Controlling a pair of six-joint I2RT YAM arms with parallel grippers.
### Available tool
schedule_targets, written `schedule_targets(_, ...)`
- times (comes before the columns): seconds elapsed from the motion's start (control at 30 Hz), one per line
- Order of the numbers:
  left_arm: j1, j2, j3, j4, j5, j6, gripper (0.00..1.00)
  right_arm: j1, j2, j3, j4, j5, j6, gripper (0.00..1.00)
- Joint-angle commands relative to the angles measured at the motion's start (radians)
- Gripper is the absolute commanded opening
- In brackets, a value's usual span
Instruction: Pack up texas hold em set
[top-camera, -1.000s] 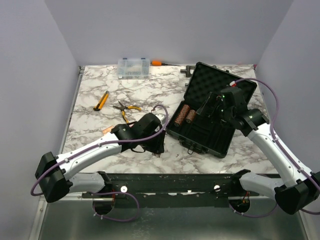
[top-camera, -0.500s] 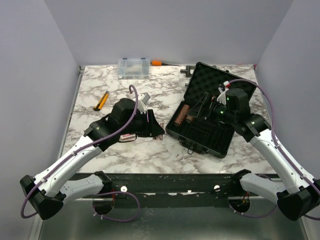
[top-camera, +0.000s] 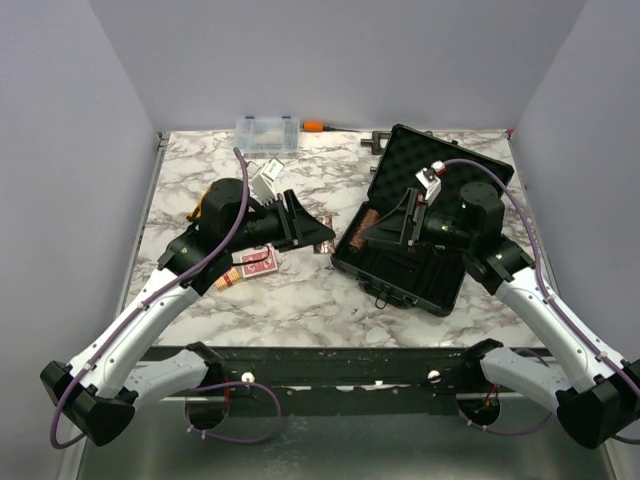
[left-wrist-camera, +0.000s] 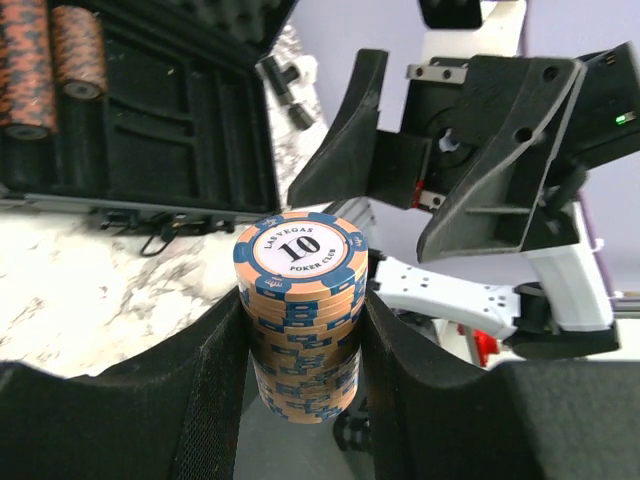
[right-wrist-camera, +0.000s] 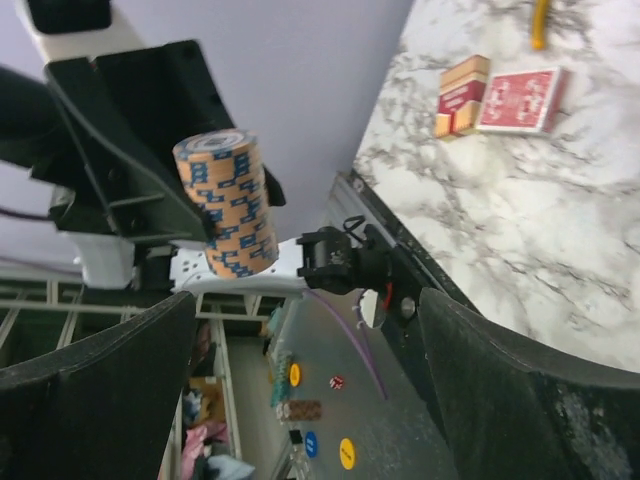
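The black case (top-camera: 425, 272) lies open at the right of the table, its foam lid up. Two brown-red chip rolls (left-wrist-camera: 40, 60) lie in its left slot; the case also shows in the left wrist view (left-wrist-camera: 190, 120). My left gripper (top-camera: 312, 230) hangs above the table just left of the case, shut on an orange-and-blue chip roll (left-wrist-camera: 300, 260), which also shows in the right wrist view (right-wrist-camera: 228, 205). My right gripper (top-camera: 385, 232) is open and empty over the case's left end, facing the left gripper. A red-backed deck (top-camera: 259, 265) and a card box (top-camera: 228, 280) lie on the table.
A clear organizer box (top-camera: 267, 134) and an orange-handled tool (top-camera: 315, 126) sit at the back edge. A yellow-handled tool (top-camera: 200, 207) peeks out beside the left arm. The two decks also show in the right wrist view (right-wrist-camera: 520, 100). The grippers' tips are close together.
My left gripper has risen from the table's front and turned to face the case with the chip roll, uncovering the decks. My right gripper has turned from the case to face left.
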Motion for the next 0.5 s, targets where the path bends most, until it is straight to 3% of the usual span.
schedule_targets(0.0,0.026,-0.002,0.040,0.220,0.124,-0.103,0.00,0.006,-0.011,-0.013,0.243,-0.180,0.110,0.94)
schedule_targets(0.47,0.033,0.063,0.051,0.361,0.162,-0.190,0.00,0.069,0.088,0.024,0.409,-0.184,0.171,0.79)
